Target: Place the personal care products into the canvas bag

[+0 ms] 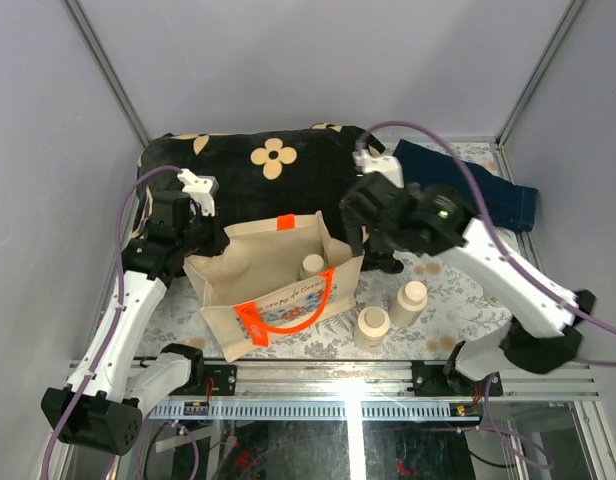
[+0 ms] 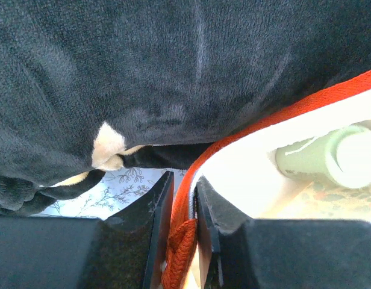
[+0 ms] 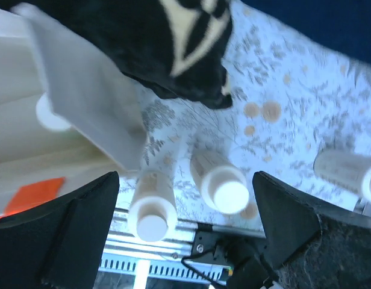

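Note:
The canvas bag (image 1: 238,262) stands open in the middle, an orange handle (image 1: 288,318) hanging over its printed front. My left gripper (image 1: 208,238) is at the bag's back left rim, shut on the orange strap (image 2: 184,205) and the canvas edge. One bottle (image 1: 312,266) stands inside the bag, showing pale green in the left wrist view (image 2: 330,159). Two bottles (image 1: 373,325) (image 1: 409,303) stand on the table right of the bag. My right gripper (image 1: 371,248) hangs open above them (image 3: 152,208) (image 3: 220,183), holding nothing. A third bottle (image 3: 348,171) stands at the right edge.
A black cushion with tan flowers (image 1: 268,170) lies right behind the bag, touching it. A folded dark blue cloth (image 1: 488,190) sits at the back right. The floral tablecloth (image 1: 448,290) ends at a metal rail (image 1: 338,378) along the near edge.

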Robot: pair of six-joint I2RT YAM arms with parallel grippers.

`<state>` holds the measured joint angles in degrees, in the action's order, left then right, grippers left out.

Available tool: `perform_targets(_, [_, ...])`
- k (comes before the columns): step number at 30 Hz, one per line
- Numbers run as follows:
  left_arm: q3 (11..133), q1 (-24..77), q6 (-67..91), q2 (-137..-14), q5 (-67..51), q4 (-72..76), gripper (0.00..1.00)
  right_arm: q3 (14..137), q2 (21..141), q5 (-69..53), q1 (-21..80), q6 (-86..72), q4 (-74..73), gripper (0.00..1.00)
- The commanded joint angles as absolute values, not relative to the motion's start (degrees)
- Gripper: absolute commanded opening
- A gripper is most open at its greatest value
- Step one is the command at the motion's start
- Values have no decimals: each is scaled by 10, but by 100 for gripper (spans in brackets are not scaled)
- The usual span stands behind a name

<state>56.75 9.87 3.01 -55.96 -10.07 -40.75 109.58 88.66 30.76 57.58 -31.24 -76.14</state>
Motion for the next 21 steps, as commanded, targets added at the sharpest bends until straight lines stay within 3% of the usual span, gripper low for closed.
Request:
perform_targets(1, [572,94,28,-553,-83,-372,18,992,798,293,509,-415,-794,99])
perform_targets(8, [554,94,34,-548,-102,-363,18,796,705,208,428,-455,-743,99])
perform_targets(21, [552,94,21,-553,-108,-354,17,614,639,150,409,-469,-632,99])
